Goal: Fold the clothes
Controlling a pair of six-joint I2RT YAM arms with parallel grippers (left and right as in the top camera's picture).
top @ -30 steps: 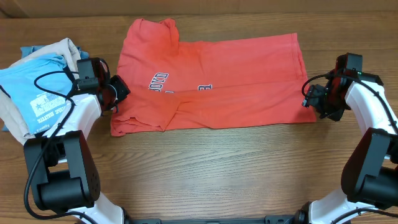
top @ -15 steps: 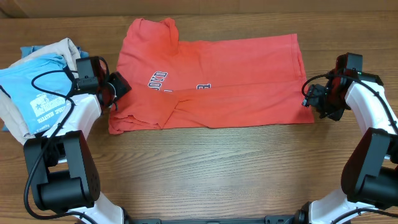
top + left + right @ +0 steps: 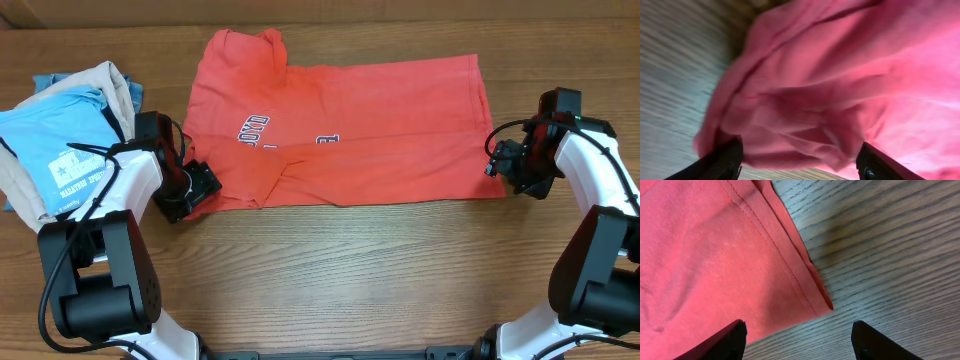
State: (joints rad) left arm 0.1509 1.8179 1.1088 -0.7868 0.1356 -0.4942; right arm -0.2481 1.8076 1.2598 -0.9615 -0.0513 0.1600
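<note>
Compared with a second ago, the left claw (image 3: 193,190) has shifted from the left edge of the coral-red T-shirt (image 3: 380,130) toward its near left corner, and its jaws have gone from pressed together to spread. That corner lies about where it did. Treat this as a release: the left side looks set down, and the shirt is only partly folded.

Check the left wrist view. Both fingers (image 3: 722,160) stand wide apart, with bunched red cloth just ahead of them and nothing pinched.

The right claw (image 3: 497,160) has not moved. It hovers at the near right corner, jaws spread, and the hem lies loose on the bench (image 3: 350,280) between its fingers (image 3: 725,342).

The T-shirt lies at the bench centre, with other garments (image 3: 60,140) at far left.
</note>
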